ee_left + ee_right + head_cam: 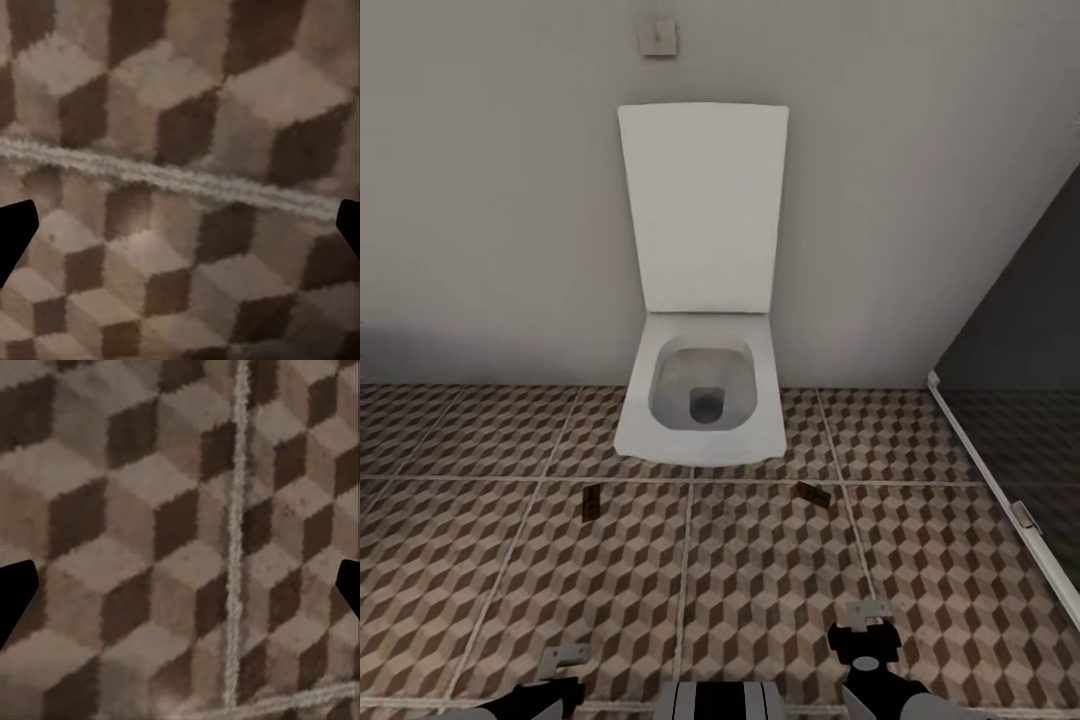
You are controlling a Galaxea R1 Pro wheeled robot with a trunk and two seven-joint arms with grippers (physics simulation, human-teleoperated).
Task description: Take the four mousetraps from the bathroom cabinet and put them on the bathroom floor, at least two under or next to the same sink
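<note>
Facing a white square toilet [702, 400] with its lid raised against a pale grey wall [490, 200], the head view looks down over the bathroom floor [760, 590], tiled in a brown-and-beige cube pattern with pale grout lines. Two mousetraps lie flat on these tiles ahead of the fingers, both just in front of the toilet's base: the left mousetrap [591, 502] sits ahead of the left fingers [565, 657], and the right mousetrap [814, 493] lies ahead of the right fingers [868, 610], slightly tilted. The two traps are well apart from each other, with the toilet's front edge between and just beyond them, and neither is touched by any fingers.

Both pairs of fingers hang low at the near edge of the head view, over bare tile. In the left wrist view the dark tips of the left fingers [15, 232] stand at opposite edges of the picture, spread wide and released, with nothing but tile and one grout line between them. In the right wrist view the right fingers [16, 596] are likewise spread wide and released, with tile and crossing grout lines between them.

A small square wall plate [657, 37] sits on the wall above the toilet lid. Beyond the right fingers, a dark glass panel [1020, 370] with a white frame rises from the floor.
</note>
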